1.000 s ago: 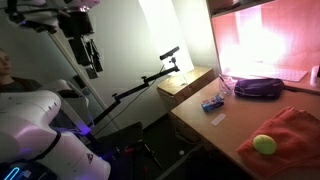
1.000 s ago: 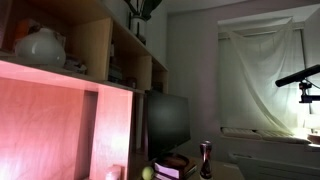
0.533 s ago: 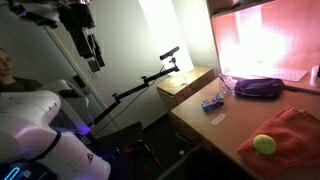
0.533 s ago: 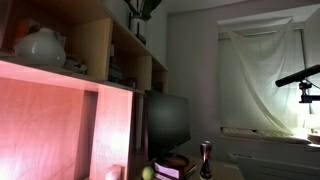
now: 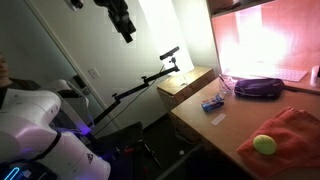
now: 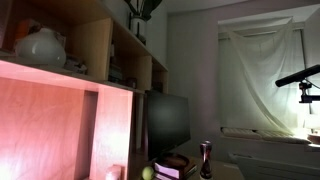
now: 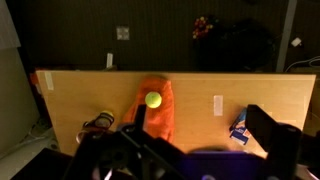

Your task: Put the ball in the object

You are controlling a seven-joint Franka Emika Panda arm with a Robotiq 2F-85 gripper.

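The yellow-green ball (image 5: 264, 144) rests on an orange-red cloth (image 5: 290, 128) at the near end of the wooden desk (image 5: 200, 125). In the wrist view the ball (image 7: 153, 100) shows from above on the cloth (image 7: 159, 120). A dark purple object (image 5: 258, 87) lies further along the desk under the bright shelf; its edge (image 7: 215, 163) fills the bottom of the wrist view. My gripper (image 5: 123, 26) hangs high up, far from the desk. In the wrist view the gripper (image 7: 200, 121) is open, with nothing between its fingers (image 7: 272, 133).
A small blue box (image 5: 211, 103) and a white strip (image 5: 218, 120) lie on the desk between the cloth and a lower side cabinet (image 5: 186, 80). A camera boom (image 5: 145, 80) reaches across beside the desk. A dark monitor (image 6: 168, 122) stands under shelves holding a white pot (image 6: 42, 47).
The arm has swung up and toward the desk side, carrying the gripper higher in the exterior view. The ball, cloth and purple object have not moved.
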